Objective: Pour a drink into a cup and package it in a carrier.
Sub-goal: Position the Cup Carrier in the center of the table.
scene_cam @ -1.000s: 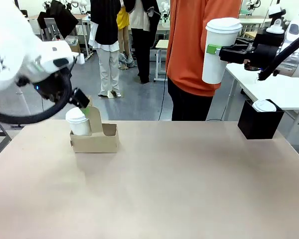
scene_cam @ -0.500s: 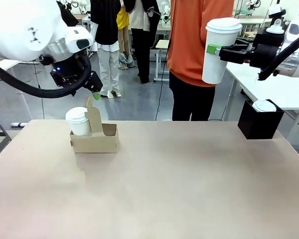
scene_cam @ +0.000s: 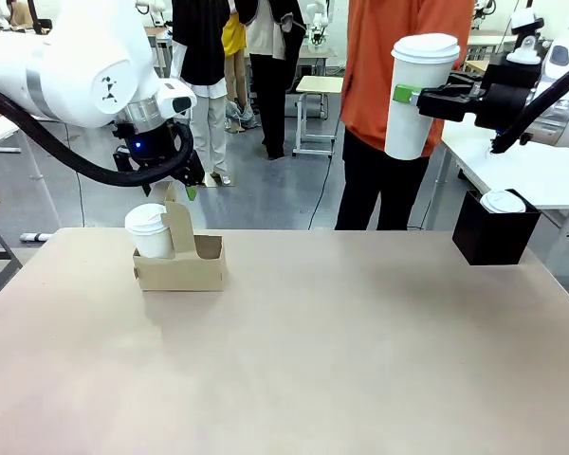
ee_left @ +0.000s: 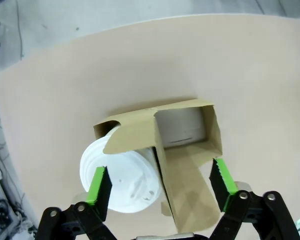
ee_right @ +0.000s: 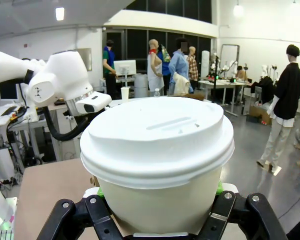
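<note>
The brown cardboard carrier (scene_cam: 182, 263) stands on the table at the left, with a lidded white cup (scene_cam: 149, 230) in its left hole. My left gripper (scene_cam: 181, 186) hovers just above the carrier's upright handle. From the left wrist I look down on the carrier (ee_left: 187, 150) and the cup's lid (ee_left: 122, 182). There my left gripper (ee_left: 160, 181) is open with nothing between its green pads (ee_left: 96, 184). High at the right, my right gripper (scene_cam: 427, 97) is shut on a second lidded cup (scene_cam: 412, 95), which looms close in the right wrist view (ee_right: 157, 160). The drink is out of view.
A black box (scene_cam: 493, 237) with a white lid (scene_cam: 504, 201) on top sits at the table's right far edge. A person in an orange top (scene_cam: 398, 66) stands behind the table. The tabletop (scene_cam: 341, 351) in front is bare.
My left gripper has moved down and to the right. The right arm and its cup have stayed still. The person in orange shifted right.
</note>
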